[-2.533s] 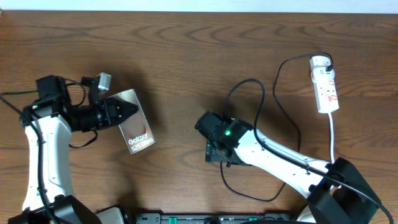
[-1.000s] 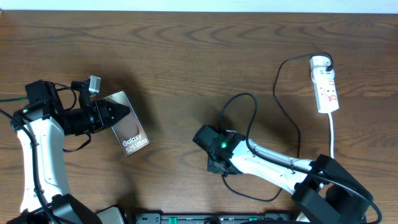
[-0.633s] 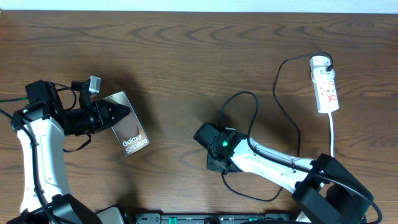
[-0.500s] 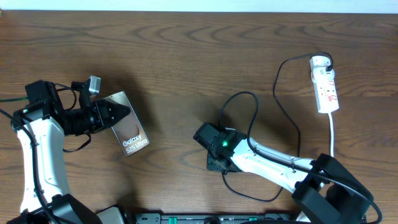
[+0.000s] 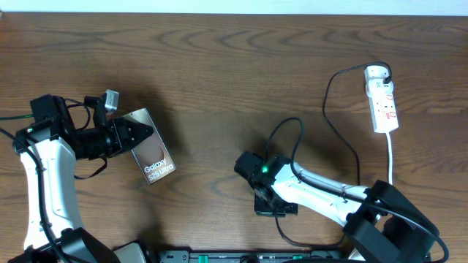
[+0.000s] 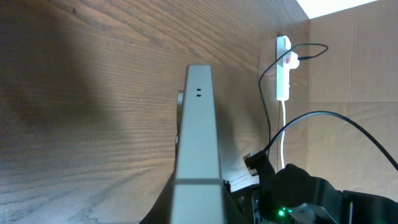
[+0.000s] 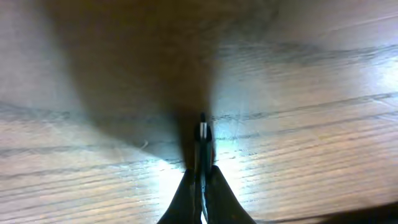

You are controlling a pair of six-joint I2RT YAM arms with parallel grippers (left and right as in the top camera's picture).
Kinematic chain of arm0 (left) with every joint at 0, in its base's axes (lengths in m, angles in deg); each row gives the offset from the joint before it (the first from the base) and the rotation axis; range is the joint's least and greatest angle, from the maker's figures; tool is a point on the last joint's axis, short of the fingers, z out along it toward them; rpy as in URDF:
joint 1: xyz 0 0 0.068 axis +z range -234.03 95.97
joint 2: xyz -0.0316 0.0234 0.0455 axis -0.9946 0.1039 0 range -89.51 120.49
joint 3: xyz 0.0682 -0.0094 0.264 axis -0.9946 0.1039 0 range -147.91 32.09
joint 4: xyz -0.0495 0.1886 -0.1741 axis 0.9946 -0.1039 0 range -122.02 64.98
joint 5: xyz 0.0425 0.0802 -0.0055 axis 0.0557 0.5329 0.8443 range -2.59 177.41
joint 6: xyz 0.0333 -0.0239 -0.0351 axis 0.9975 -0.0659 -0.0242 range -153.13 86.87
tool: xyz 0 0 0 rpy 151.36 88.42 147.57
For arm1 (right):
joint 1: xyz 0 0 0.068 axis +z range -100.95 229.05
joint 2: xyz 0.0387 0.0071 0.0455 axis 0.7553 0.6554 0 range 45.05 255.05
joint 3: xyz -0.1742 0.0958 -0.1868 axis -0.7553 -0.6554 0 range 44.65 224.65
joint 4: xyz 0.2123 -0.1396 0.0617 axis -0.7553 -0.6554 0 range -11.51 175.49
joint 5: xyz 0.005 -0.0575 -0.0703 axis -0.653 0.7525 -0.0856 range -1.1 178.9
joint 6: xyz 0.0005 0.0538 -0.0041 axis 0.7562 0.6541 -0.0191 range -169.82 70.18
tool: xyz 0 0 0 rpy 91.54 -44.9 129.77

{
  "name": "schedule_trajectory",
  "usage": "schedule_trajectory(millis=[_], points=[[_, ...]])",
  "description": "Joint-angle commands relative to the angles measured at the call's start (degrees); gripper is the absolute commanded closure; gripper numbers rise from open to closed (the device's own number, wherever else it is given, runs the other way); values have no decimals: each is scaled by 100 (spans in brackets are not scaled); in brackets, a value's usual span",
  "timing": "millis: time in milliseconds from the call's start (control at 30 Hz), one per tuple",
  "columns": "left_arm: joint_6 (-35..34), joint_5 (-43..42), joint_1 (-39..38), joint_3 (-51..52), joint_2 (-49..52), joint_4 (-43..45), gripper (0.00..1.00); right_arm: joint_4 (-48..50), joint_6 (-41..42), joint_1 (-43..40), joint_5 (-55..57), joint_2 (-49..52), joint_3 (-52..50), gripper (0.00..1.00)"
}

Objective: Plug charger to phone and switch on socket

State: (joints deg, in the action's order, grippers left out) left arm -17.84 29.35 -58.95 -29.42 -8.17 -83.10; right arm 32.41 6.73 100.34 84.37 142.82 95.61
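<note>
Left gripper first: it is clamped hard on the upper end of the phone. The bronze front faces up with the "Galaxy" lettering showing, and the slab is tilted. It sits clear across the table from the socket, well apart from it. In the left wrist view the phone shows edge-on, with the socket far beyond its end.

Now the right gripper. It is nearer the socket than the phone is, though on the robot's side of it and not touching. Its fingers are pinched fully together just above the wood. The wrist picture is blurred, but a slim pale-tipped piece between them looks like the plug tip of the charger.

That black cable leaves the socket's rounded end, bows out toward the phone's side, then swings back to the right arm. The socket's white cord trails toward the robot.
</note>
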Motion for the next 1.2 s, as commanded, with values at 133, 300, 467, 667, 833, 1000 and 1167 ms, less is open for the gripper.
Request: schedule_trajectory(millis=[133, 300, 467, 667, 833, 1000, 1167], points=[[76, -120, 24, -57, -11, -20, 93, 264, 0, 57, -273, 44, -323, 99], [74, -122, 24, -57, -11, -20, 93, 297, -31, -39, -267, 42, -282, 99], [74, -125, 24, -57, -11, -17, 93, 295, -1403, -841, -739, 26, 544, 99], [74, -133, 24, -57, -11, -15, 93, 693, -4688, -2173, -5090, 26, 1823, 99], [76, -317, 24, -57, -11, -11, 93, 420, -6985, -2959, -6610, 28, 1825, 99], [264, -894, 24, -57, -11, 52, 92, 188, -8397, -2905, -6900, 39, 1556, 99], [1132, -2610, 24, -57, -11, 50, 93, 560, -8596, -2719, -6996, 81, 1154, 99]])
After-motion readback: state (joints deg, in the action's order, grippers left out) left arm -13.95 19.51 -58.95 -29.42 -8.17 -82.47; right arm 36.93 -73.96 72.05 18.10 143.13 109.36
